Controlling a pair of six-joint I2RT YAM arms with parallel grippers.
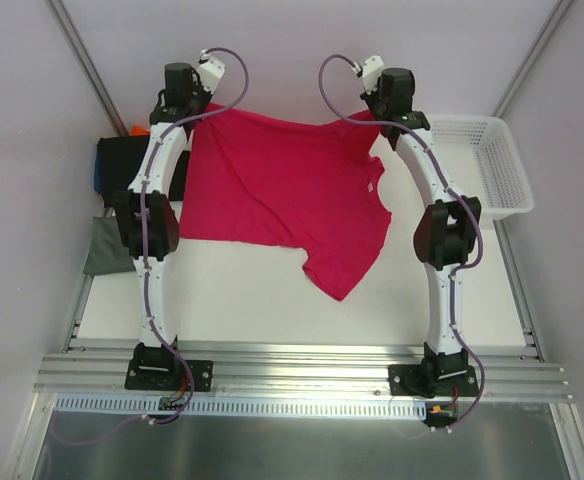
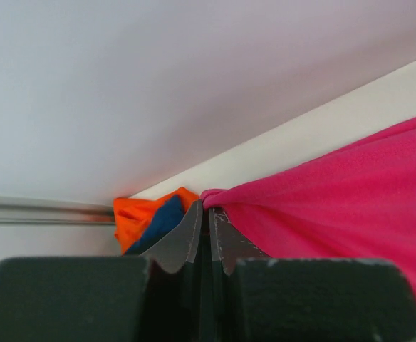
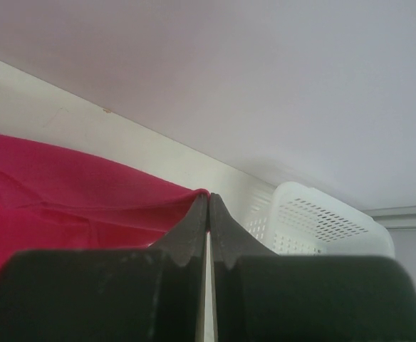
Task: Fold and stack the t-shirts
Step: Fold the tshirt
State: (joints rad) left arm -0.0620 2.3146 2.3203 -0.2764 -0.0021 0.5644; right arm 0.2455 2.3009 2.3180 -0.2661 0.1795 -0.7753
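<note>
A bright crimson-pink t-shirt point(image 1: 282, 185) lies spread over the far half of the table, one sleeve trailing toward the middle. My left gripper point(image 1: 194, 108) is shut on its far left corner; in the left wrist view the cloth point(image 2: 336, 199) bunches at the closed tips point(image 2: 209, 210). My right gripper point(image 1: 380, 118) is shut on the far right corner, and in the right wrist view the shirt's edge point(image 3: 65, 192) runs into the pinched tips point(image 3: 209, 196). Folded shirts sit at the left: black point(image 1: 122, 160), orange point(image 2: 133, 217), blue point(image 2: 162, 221) and grey-green point(image 1: 107, 245).
A white mesh basket point(image 1: 492, 165) stands at the far right of the table and shows in the right wrist view as well point(image 3: 322, 224). The back wall is close behind both grippers. Aluminium rails point(image 1: 302, 365) run along the near edge by the arm bases.
</note>
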